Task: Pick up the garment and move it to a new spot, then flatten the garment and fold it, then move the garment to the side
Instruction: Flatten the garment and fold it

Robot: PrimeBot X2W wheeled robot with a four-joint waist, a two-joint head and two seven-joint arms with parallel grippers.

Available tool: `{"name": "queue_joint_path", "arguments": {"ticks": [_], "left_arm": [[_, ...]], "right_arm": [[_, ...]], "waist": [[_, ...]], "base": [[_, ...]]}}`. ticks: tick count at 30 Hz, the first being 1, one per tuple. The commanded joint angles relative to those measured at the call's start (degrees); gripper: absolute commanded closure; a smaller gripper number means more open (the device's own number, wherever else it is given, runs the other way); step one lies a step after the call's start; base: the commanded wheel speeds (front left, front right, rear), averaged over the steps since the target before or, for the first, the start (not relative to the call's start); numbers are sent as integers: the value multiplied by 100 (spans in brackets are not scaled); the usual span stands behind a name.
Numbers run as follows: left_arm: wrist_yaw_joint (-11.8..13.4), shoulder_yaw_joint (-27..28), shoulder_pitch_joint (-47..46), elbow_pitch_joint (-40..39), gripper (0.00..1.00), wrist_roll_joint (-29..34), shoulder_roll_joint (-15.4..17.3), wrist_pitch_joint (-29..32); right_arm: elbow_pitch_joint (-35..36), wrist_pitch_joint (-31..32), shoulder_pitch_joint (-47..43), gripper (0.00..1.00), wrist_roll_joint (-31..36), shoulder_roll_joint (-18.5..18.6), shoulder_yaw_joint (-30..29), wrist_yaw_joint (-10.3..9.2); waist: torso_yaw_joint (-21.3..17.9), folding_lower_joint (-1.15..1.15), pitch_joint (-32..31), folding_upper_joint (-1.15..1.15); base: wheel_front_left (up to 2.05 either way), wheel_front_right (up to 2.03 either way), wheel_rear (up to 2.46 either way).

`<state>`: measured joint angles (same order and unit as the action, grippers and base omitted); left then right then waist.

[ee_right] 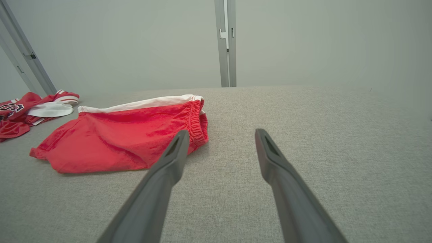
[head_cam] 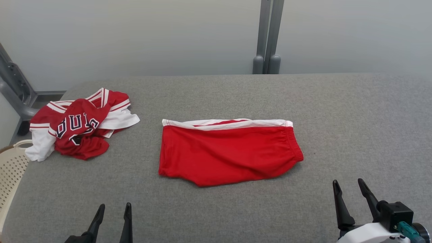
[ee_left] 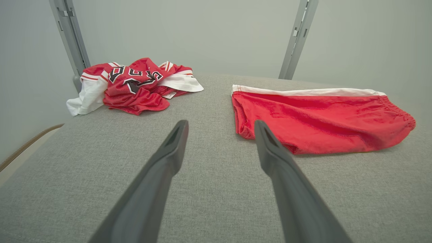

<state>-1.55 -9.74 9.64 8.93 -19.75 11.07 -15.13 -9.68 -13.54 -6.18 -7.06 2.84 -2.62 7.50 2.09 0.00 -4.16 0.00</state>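
Note:
A pair of red shorts with a white side stripe, the garment (head_cam: 229,153) (ee_left: 320,116) (ee_right: 125,138), lies folded flat in the middle of the grey table (head_cam: 354,111). Its elastic waistband points right. My left gripper (head_cam: 113,209) (ee_left: 221,126) stands open near the table's front edge, left of and in front of the garment, holding nothing. At the front right my right gripper (head_cam: 348,185) (ee_right: 219,135) is open too, apart from the garment's waistband end.
A crumpled red and white jersey pile (head_cam: 79,125) (ee_left: 135,84) (ee_right: 30,109) sits at the table's far left. A cream perforated basket (head_cam: 11,168) stands off the left edge. Grey metal posts (head_cam: 268,37) rise behind the table.

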Motion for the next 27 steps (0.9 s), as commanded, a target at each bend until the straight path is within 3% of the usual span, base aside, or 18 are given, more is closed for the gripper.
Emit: {"name": "queue_joint_path", "arguments": {"ticks": [1, 10, 13, 18, 24, 27], "left_arm": [[-40, 31, -16, 48, 0, 60, -33, -1], [-151, 140, -36, 171, 0, 115, -118, -1], [-167, 167, -24, 180, 0, 127, -145, -2], [-223, 181, -37, 202, 0, 159, -189, -2], [-264, 135, -172, 226, 0, 261, -245, -2], [-296, 104, -218, 253, 0, 290, -262, -1]], "right_arm": [[-40, -11, -42, 0, -37, 10, 0, -2], [-85, 70, 78, 0, -41, 10, 66, -2], [-127, 374, 188, 0, -363, 10, 40, -2], [-61, 1909, 690, 0, -414, 22, 239, -3], [110, 3978, 1647, 0, -348, 11, -137, -1], [55, 4518, 1981, 0, -237, 4, -220, 1]], "waist": [[-5, 0, -6, 0], [9, 0, -23, 0], [4, 0, -14, 0], [-45, 0, 45, 0], [-22, 0, 240, 0], [29, 0, 316, 0]], "base": [[0, 0, 0], [0, 0, 0], [0, 0, 0], [0, 0, 0], [0, 0, 0], [0, 0, 0]]}}
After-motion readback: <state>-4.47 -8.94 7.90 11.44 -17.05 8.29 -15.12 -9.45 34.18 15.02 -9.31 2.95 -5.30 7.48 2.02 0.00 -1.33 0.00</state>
